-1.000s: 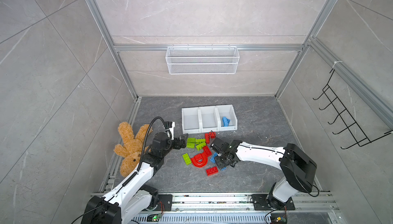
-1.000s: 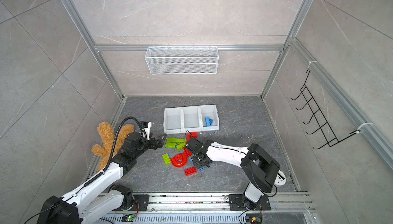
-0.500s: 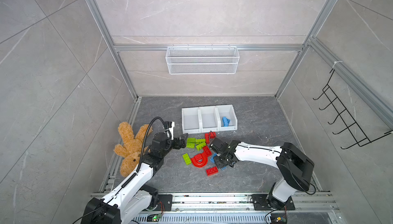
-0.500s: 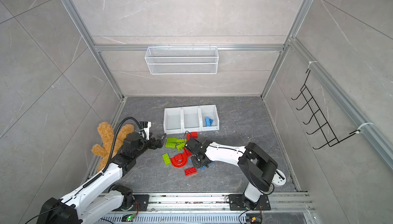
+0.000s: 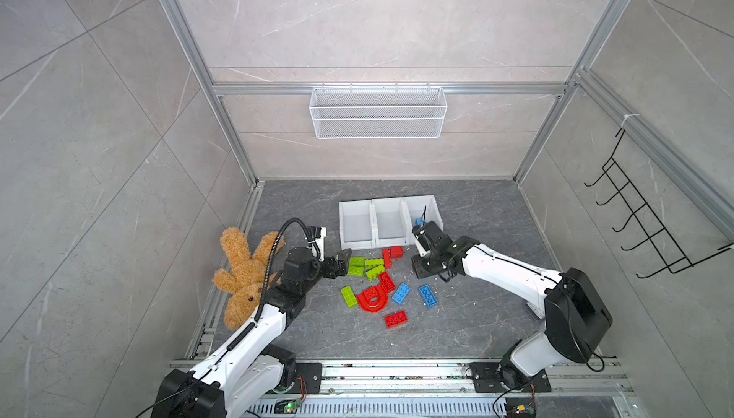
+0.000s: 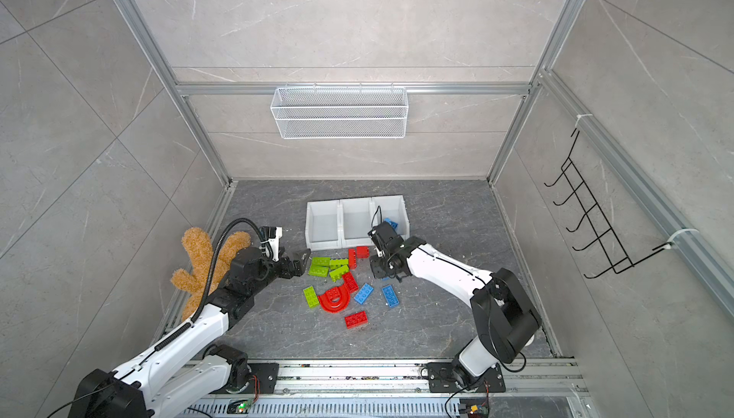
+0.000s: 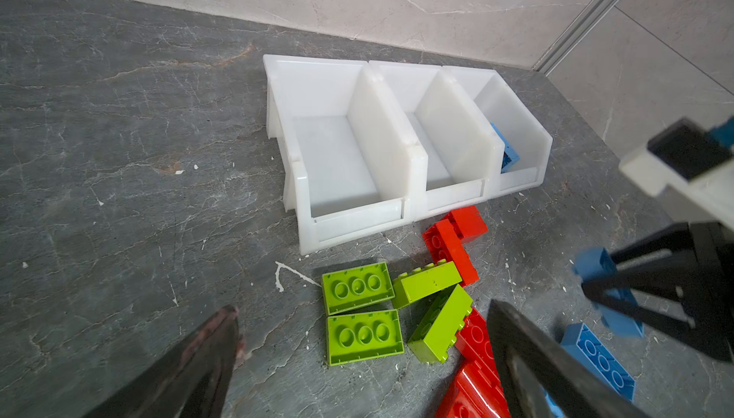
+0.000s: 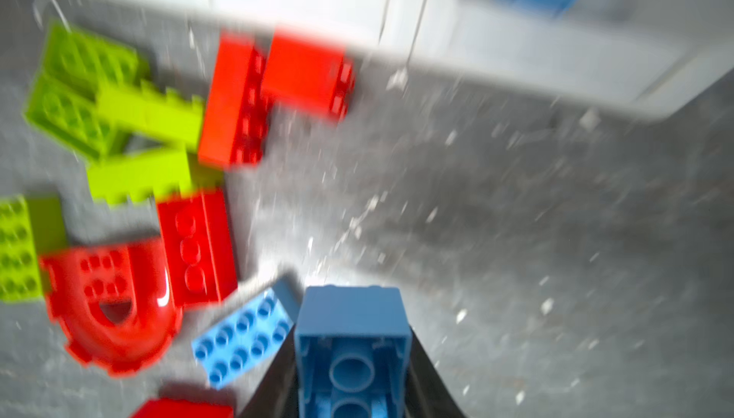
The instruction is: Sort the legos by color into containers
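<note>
Legos (image 5: 374, 264) lie in a heap on the floor, just in front of three white bins (image 5: 391, 201). Your right gripper (image 5: 422, 272) is pinched tight on a blue brick (image 8: 351, 316), so you look to be on the carry step. Next, move it far and a bit right, over the low lip of the right bin (image 5: 436, 210), where one blue brick (image 7: 506, 149) sits, then let go. Your left gripper (image 7: 361, 312) is wide open and holds nothing, right by the green bricks (image 7: 355, 287). The floor (image 5: 468, 316) is dark grey stone with white crumbs. The walls are grey, with a wire basket (image 5: 377, 118) far, hooks (image 5: 643, 221) right and a teddy (image 5: 242, 265) left.
</note>
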Robot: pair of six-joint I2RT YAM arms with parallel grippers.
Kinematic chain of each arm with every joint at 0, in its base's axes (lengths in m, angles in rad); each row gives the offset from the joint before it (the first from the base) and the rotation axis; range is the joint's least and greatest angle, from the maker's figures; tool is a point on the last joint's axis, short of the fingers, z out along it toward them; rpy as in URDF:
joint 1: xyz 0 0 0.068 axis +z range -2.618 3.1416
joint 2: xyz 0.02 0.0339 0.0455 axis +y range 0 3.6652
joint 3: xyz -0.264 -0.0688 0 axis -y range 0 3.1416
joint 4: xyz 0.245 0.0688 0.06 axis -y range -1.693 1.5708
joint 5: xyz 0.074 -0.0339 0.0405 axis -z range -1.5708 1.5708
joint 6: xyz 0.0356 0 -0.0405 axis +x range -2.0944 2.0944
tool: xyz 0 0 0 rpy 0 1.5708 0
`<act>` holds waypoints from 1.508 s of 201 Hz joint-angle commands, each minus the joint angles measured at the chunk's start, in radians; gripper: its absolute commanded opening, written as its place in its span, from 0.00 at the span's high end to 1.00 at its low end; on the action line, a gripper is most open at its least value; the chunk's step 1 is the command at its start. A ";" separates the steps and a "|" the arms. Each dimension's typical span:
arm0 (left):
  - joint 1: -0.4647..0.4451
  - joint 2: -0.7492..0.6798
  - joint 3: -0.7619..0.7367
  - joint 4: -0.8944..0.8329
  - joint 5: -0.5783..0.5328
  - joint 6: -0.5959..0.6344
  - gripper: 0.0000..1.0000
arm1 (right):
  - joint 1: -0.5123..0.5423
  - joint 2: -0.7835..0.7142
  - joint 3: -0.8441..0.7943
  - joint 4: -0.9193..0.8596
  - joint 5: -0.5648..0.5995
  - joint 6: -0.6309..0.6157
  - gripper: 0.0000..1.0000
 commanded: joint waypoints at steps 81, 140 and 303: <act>0.002 -0.025 -0.012 0.043 0.021 0.005 0.00 | -0.226 0.217 0.171 0.331 -0.120 -0.057 0.74; 0.002 -0.007 -0.005 0.040 0.027 0.013 0.00 | -0.241 0.330 0.280 0.354 -0.119 -0.044 0.73; 0.002 -0.008 -0.004 0.040 0.026 0.014 0.00 | -0.267 0.372 0.379 0.251 -0.110 -0.059 0.38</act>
